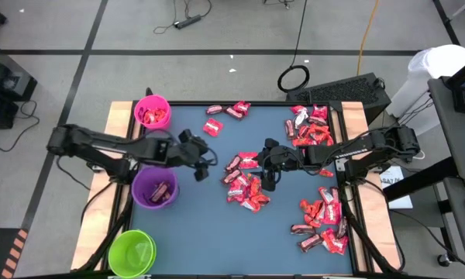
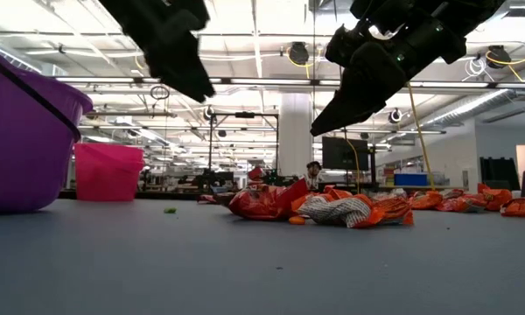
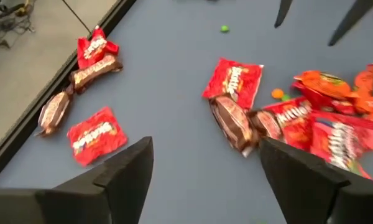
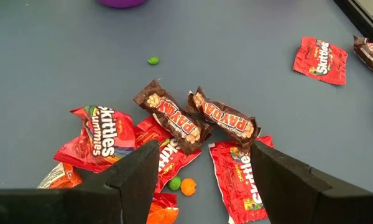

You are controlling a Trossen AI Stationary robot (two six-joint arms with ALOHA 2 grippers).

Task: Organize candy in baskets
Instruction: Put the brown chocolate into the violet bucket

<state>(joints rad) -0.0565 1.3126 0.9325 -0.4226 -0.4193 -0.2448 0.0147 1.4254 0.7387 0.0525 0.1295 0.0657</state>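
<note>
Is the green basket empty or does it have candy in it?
Empty, as far as the high view shows: the lime green basket shows only its green inside, while the pink basket and purple basket each hold wrapped pieces.

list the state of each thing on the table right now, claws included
left claw: open, empty, above the table beside the purple basket
right claw: open, empty, over the middle candy pile
pink basket: upright, holds red candy
purple basket: upright, holds at least one piece
lime green basket: upright, no candy showing inside
candy: mostly loose on the table, in several clusters
</note>
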